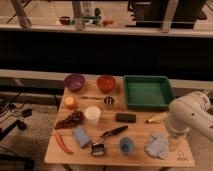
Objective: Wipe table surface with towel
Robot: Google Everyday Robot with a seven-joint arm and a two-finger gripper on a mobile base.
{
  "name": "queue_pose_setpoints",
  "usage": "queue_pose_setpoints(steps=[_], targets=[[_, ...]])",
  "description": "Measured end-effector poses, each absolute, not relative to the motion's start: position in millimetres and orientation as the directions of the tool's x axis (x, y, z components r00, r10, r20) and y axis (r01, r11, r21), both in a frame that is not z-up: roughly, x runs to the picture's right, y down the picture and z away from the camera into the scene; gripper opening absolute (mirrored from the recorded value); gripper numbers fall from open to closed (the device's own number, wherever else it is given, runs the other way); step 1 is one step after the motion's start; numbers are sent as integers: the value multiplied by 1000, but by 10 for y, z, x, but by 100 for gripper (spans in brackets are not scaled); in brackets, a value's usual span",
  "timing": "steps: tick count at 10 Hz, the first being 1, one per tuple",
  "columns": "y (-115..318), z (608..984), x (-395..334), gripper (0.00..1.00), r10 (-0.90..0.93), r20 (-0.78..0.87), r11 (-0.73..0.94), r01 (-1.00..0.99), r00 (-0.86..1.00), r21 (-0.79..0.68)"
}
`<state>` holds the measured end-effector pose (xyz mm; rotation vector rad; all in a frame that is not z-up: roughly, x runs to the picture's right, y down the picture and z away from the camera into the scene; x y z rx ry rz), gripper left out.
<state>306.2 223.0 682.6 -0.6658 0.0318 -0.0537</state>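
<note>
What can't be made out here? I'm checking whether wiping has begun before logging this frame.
Camera view:
The pincer, at the lower end of the white arm, just right of the towel: the arm covers most of it, so towel contact is unclear.
The arm's base: cut off by the right edge.
The small dark item in front of the orange bowl: too small to identify.
</note>
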Motion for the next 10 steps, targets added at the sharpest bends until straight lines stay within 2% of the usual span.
queue_pose_setpoints(steps=[10], targets=[[2708,7150,3009,80,-168,84,770,184,982,-611]])
